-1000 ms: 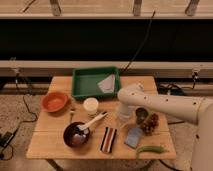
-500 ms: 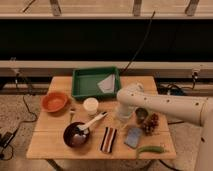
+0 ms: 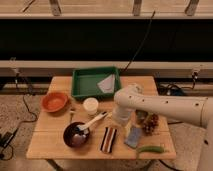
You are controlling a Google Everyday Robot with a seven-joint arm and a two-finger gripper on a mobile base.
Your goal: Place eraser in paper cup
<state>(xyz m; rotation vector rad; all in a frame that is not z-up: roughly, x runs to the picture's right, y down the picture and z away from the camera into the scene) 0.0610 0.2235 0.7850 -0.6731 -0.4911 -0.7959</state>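
Wooden surface (image 3: 50, 146) seen from above, w/ my white arm reaching across it. The gripper (image 3: 121, 119) hangs low near the centre, btwn the paper cup (image 3: 90, 106) and a brown spiky clump (image 3: 150, 123); I can't tell if it's open or closed. The eraser (image 3: 108, 139) lies flat near the front edge, btwn a dark bowl (image 3: 75, 136) and a light blue pad (image 3: 134, 136), apart from the gripper. The cup stands upright just in front of a green tray (image 3: 80, 89).
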